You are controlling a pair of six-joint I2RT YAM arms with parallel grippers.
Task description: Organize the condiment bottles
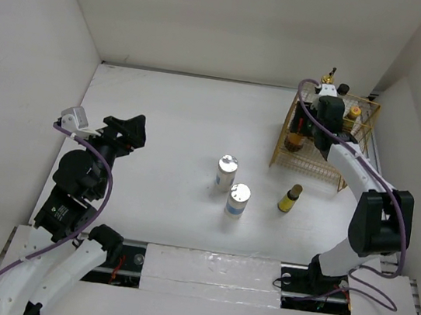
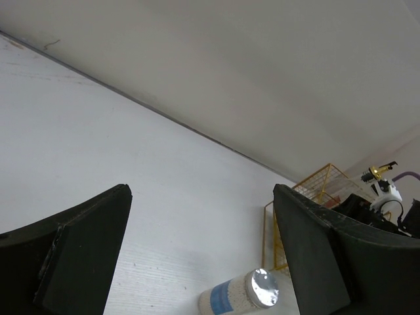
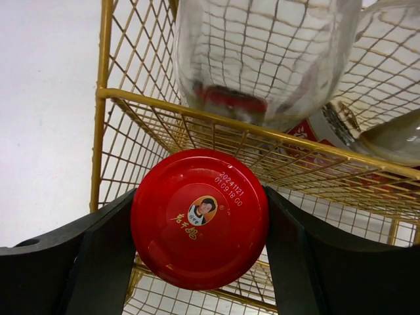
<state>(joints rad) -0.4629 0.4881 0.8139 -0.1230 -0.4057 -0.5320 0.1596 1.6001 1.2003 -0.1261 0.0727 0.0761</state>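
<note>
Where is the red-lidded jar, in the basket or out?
In. From above the jar stands inside the basket, and the right gripper is clamped on it.

Three stand loose, four gathered at the far right
A silver-topped white cylinder [image 1: 226, 172], its twin [image 1: 237, 199] and a small yellow bottle [image 1: 290, 198] stand upright on the tabletop [image 1: 176, 121]; the gold-spouted clear bottle [image 1: 328, 82], black-capped bottle [image 1: 343, 88] and red-labelled bottle [image 3: 302, 129] sit in the gold wire basket [image 1: 303, 168], the red-lidded jar [image 1: 295, 141] pinched in the right claw [image 3: 200, 226]

A robotics lab test cell: a white table [image 1: 169, 120] boxed in by plain white walls [image 1: 237, 20] at 9, 12 and 3 o'clock, with the cabled left arm [image 1: 82, 179] and right arm [image 1: 366, 219] bolted to a rail [image 1: 210, 271] at 6 o'clock.
</note>
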